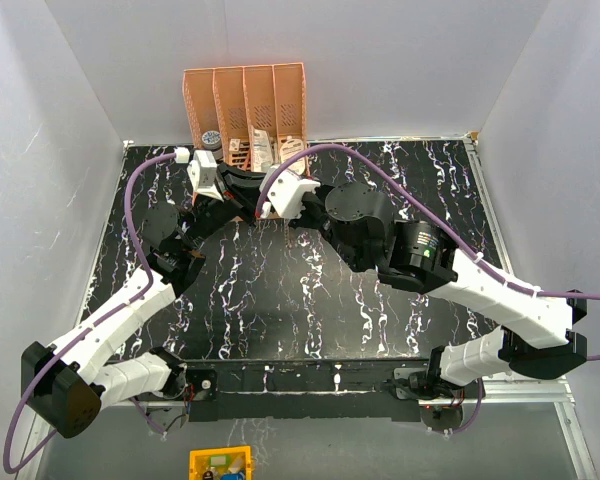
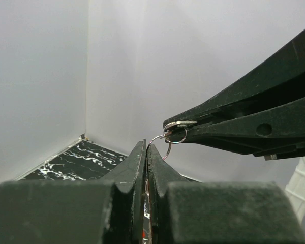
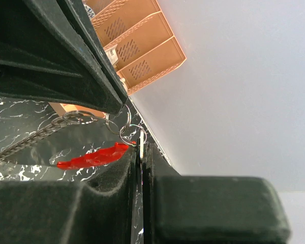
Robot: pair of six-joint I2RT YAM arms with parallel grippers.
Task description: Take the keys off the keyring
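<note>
My two grippers meet above the far middle of the table, the left gripper [image 1: 238,190] facing the right gripper [image 1: 272,207]. In the left wrist view my left gripper [image 2: 146,146] is shut on the thin wire keyring [image 2: 169,150]. The right gripper's fingers [image 2: 234,122] come in from the right, pinching a silvery key [image 2: 181,123]. In the right wrist view my right gripper [image 3: 141,146] is shut on that key [image 3: 141,141], seen edge-on. Linked rings [image 3: 123,138] run to the left gripper's fingers [image 3: 91,76]. A red part [image 3: 94,156] hangs beside them.
An orange slotted organizer [image 1: 245,100] with small items stands against the back wall, also in the right wrist view [image 3: 142,51]. A metal chain [image 3: 25,142] trails from the rings to the left. White walls enclose the black marbled table [image 1: 310,300]. A yellow object [image 1: 220,462] lies below the front edge.
</note>
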